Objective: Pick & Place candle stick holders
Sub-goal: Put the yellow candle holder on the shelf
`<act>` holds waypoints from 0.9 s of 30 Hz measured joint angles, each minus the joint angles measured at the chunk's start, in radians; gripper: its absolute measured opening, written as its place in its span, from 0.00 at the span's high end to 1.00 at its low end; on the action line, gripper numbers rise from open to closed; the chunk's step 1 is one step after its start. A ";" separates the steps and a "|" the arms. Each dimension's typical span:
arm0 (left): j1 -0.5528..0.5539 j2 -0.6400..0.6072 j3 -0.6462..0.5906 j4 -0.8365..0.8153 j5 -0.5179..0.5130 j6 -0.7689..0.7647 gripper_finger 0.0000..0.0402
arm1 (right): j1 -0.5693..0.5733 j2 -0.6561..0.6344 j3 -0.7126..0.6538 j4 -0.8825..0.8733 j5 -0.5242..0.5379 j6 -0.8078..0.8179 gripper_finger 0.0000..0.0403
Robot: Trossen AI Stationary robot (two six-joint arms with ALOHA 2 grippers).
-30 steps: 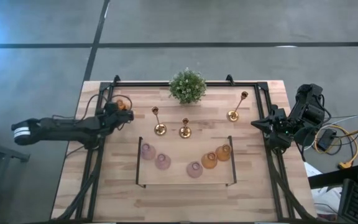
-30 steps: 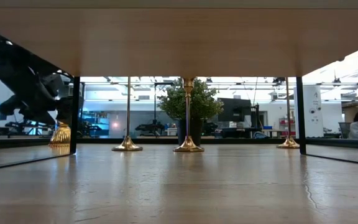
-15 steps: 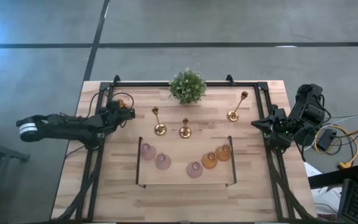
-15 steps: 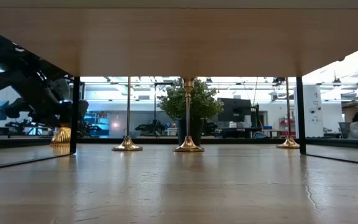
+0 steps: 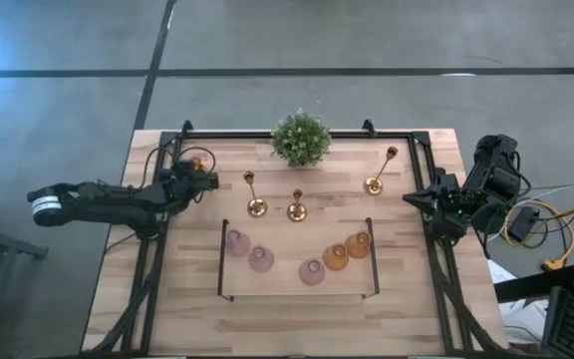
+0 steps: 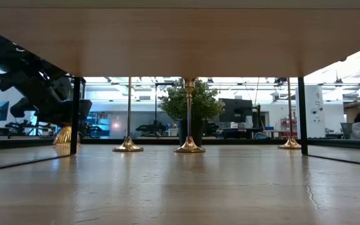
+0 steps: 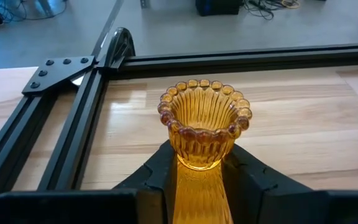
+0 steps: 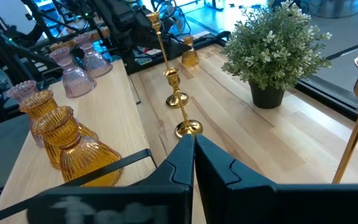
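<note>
An amber ribbed glass cup (image 7: 204, 127) stands at the table's far left (image 5: 195, 164), with my left gripper (image 7: 202, 171) shut on it. Three gold candlesticks (image 5: 255, 199) (image 5: 297, 206) (image 5: 377, 178) stand upright on their round bases mid-table. Three pink cups (image 5: 237, 241) (image 5: 260, 259) (image 5: 312, 271) and two amber cups (image 5: 336, 257) (image 5: 358, 244) stand in an arc nearer the front. My right gripper (image 8: 193, 146) waits shut above the table's right edge (image 5: 414, 198). My left gripper pinches the amber cup's narrow neck between its two fingers (image 7: 248, 174), one on each side. The fingers come from the table's left, slanting a little downward. The cup is upright, rim up; its foot (image 6: 63, 139) is down at the tabletop.
A bushy potted plant (image 5: 300, 138) stands at the far middle. A black metal frame (image 5: 162, 189) runs along the table's left, far and right sides. A low black-edged stand (image 5: 224, 259) brackets the arc of cups.
My left arm has drawn in, and its gripper has edged toward the table's far edge onto the amber cup. In the low view its dark fingers now cover more of the cup. The cup has stayed in place.
</note>
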 joint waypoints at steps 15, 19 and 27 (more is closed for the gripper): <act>-0.004 -0.064 0.009 -0.012 0.130 0.000 0.75 | 0.000 0.000 0.000 0.000 0.000 0.000 0.98; -0.009 -0.088 0.008 -0.013 0.167 0.000 0.75 | 0.000 0.000 0.000 0.000 0.000 0.000 0.98; -0.036 -0.128 0.008 -0.013 0.280 0.022 0.75 | 0.000 0.000 0.000 0.000 0.000 0.000 0.98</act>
